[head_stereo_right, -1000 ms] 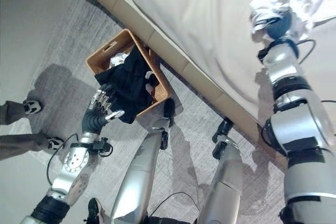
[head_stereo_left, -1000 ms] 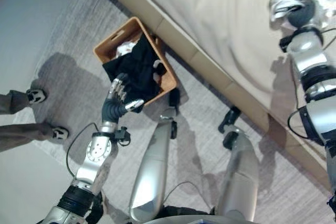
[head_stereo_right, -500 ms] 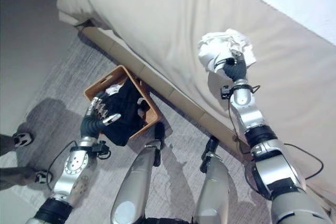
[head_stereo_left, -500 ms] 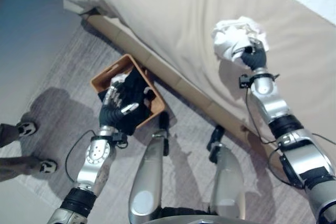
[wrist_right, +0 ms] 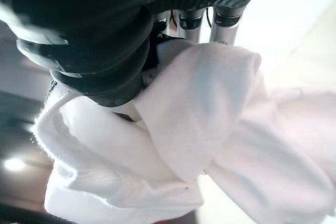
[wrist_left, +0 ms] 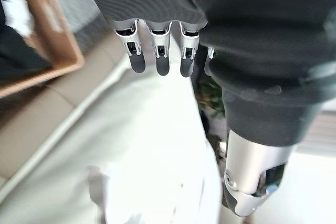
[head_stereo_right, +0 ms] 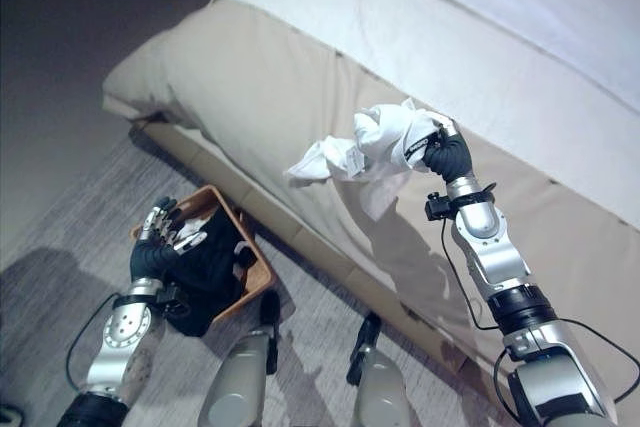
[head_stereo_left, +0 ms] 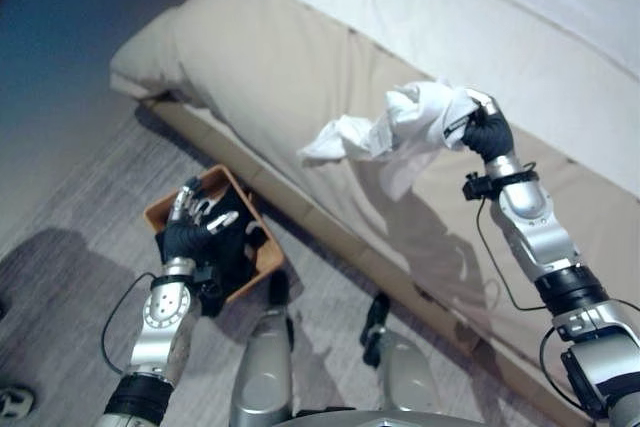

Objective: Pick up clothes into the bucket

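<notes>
No text, label, number or sign can be read on anything in these views.

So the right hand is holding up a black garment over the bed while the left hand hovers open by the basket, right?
Not quite: the garment is white, not black, as the right eye view shows. The right hand does grip it above the bed, and the left hand is open by the basket.
</notes>
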You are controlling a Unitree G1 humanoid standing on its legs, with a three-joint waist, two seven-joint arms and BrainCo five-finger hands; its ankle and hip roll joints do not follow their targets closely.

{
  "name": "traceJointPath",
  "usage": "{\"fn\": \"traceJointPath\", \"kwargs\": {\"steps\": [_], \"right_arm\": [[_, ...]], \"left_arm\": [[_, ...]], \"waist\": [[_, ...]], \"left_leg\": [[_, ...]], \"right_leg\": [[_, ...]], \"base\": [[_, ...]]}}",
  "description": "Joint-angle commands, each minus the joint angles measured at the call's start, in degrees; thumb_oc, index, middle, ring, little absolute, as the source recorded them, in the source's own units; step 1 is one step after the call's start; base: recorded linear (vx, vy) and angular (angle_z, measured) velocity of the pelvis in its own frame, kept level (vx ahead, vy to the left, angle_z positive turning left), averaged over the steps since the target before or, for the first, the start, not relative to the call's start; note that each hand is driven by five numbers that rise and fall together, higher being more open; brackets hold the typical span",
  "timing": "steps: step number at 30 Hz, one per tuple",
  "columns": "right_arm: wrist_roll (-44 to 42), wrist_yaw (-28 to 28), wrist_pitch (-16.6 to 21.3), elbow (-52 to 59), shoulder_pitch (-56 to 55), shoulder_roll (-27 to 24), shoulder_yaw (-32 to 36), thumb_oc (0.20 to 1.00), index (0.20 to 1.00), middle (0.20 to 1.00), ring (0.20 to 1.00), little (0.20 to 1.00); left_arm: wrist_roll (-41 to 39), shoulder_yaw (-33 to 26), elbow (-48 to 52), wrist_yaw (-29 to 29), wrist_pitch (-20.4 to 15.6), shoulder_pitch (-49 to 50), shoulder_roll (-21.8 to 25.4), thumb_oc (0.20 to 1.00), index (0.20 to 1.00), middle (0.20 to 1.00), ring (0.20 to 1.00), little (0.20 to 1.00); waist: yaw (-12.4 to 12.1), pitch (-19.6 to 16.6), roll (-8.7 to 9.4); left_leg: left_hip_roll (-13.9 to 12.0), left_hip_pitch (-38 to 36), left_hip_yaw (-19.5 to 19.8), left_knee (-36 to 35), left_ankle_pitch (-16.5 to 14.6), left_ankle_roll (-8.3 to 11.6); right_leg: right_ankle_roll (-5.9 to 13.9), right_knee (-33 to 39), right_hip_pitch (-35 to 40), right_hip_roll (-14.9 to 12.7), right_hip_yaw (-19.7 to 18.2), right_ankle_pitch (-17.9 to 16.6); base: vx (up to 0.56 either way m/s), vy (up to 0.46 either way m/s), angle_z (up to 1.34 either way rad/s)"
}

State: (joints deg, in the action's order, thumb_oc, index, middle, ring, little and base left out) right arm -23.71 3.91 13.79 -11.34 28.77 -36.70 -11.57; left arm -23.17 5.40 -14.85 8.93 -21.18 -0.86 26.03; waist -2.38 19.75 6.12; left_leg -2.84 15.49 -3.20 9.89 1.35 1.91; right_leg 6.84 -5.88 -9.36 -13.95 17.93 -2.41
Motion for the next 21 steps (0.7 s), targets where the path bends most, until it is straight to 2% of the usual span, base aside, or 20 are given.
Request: {"fn": "traceJointPath", "kwargs": {"steps": [1,2,4,5,8,12,15,21], "right_arm": [[-5.5,-2.3,4.4,4.6,2.7,-2.7,2.6,0.2,0.2,0.2,0.2,0.2],[-5.5,-2.3,4.4,4.6,2.7,-2.7,2.6,0.2,0.2,0.2,0.2,0.2],[-9.2,-3.9,2.9,6.9,4.3,-4.8,2.0,0.2,0.2,0.2,0.2,0.2],[-9.3,-3.9,2.8,6.9,4.3,-4.8,1.9,0.2,0.2,0.2,0.2,0.2],[-14.8,-7.5,2.1,9.5,6.0,-7.7,0.1,0.2,0.2,0.2,0.2,0.2],[-17.4,-9.2,1.1,10.9,7.8,-9.9,-2.1,0.2,0.2,0.2,0.2,0.2],[-20.0,-10.6,0.3,11.2,11.3,-12.5,-5.3,0.2,0.2,0.2,0.2,0.2],[-24.1,-13.6,-1.3,11.8,17.1,-14.0,-12.5,0.2,0.2,0.2,0.2,0.2]], "left_arm": [[5.4,0.3,1.8,-1.2,-2.0,0.3,2.4,1.0,1.0,1.0,1.0,1.0],[5.4,0.3,1.8,-1.2,-2.0,0.2,2.4,1.0,1.0,1.0,1.0,1.0],[7.8,1.1,2.5,-1.8,-1.0,0.3,3.5,1.0,1.0,1.0,1.0,1.0],[7.8,1.1,2.5,-1.8,-1.0,0.3,3.4,1.0,1.0,1.0,1.0,1.0],[8.0,2.2,3.7,-3.7,-0.2,0.0,3.9,1.0,1.0,1.0,1.0,1.0],[7.7,3.4,5.3,-4.8,0.4,-0.9,3.9,1.0,1.0,1.0,1.0,1.0],[8.1,5.6,5.5,-5.6,0.9,-3.4,4.0,1.0,1.0,1.0,1.0,1.0],[6.8,11.1,6.8,-7.2,1.8,-10.2,3.8,1.0,1.0,1.0,1.0,1.0]], "waist": [[0.5,-6.3,1.16],[0.6,-6.3,1.21],[1.3,-9.1,2.01],[1.2,-9.0,1.98],[1.6,-12.1,2.48],[1.9,-13.8,2.63],[2.3,-15.5,2.73],[3.0,-18.1,2.83]], "left_leg": [[-2.2,-3.7,2.2,-3.7,0.0,1.53],[-2.1,-3.6,2.2,-3.9,0.3,1.46],[-2.5,-6.2,1.1,-5.2,0.1,1.62],[-2.5,-6.4,1.0,-5.3,0.1,1.62],[-3.1,-9.3,0.1,-6.2,-0.1,1.86],[-3.5,-11.7,-0.8,-7.0,-0.4,2.01],[-3.9,-13.3,-1.4,-7.4,-0.8,2.19],[-4.3,-16.0,-2.4,-8.9,-0.6,2.56]], "right_leg": [[5.51,1.1,3.9,-3.7,0.6,-4.0],[5.5,1.3,3.8,-3.7,0.6,-4.2],[5.67,2.8,5.3,-3.1,-0.2,-4.6],[5.68,2.8,5.4,-3.1,-0.3,-4.7],[5.62,3.7,7.3,-2.3,-1.1,-4.3],[5.54,4.2,8.9,-1.9,-1.6,-4.0],[5.53,4.9,10.0,-1.4,-2.2,-3.8],[5.43,6.0,11.7,-0.6,-2.7,-3.6]], "base": [[0.04,0.0,-0.13],[0.11,-0.011,-0.15],[0.09,-0.005,-0.17],[0.08,-0.007,-0.1],[0.09,-0.007,-0.19],[0.07,-0.008,-0.19],[0.04,-0.008,-0.14],[0.03,-0.012,-0.11]]}}
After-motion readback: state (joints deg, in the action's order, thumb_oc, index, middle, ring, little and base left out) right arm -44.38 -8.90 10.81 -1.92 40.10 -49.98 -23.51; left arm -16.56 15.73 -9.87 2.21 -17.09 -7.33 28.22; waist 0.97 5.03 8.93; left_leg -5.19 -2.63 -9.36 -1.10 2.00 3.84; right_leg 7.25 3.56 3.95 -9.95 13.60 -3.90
